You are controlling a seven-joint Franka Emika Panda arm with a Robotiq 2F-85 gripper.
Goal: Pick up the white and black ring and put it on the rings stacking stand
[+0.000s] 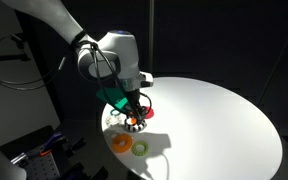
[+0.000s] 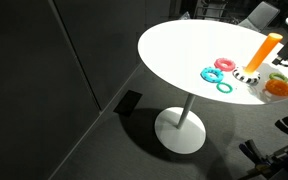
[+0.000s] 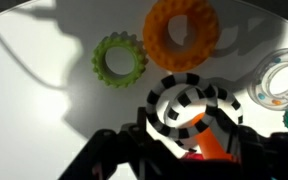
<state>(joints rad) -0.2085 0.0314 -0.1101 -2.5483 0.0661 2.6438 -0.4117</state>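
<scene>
The white and black ring [image 3: 189, 105] is held off the orange rings stacking stand [image 3: 216, 142], which rises towards the wrist camera. My gripper [image 3: 196, 125] is partly closed on the ring, with a dark finger on each side of its rim. In both exterior views a striped base sits low, at the foot of the stand [image 2: 267, 50]. The gripper [image 1: 134, 113] hangs just over it and hides the stand in that view. At the frame edge of the exterior view that shows the stand, the gripper is hard to make out.
On the round white table [image 1: 214, 120], a plain orange ring [image 3: 182, 33] [image 1: 121, 143] and a green ring [image 3: 119, 62] [image 1: 140, 150] lie close by, near the edge. A clear ring [image 3: 277, 88], a pink ring [image 2: 226, 64] and two teal rings [image 2: 211, 73] lie around the stand.
</scene>
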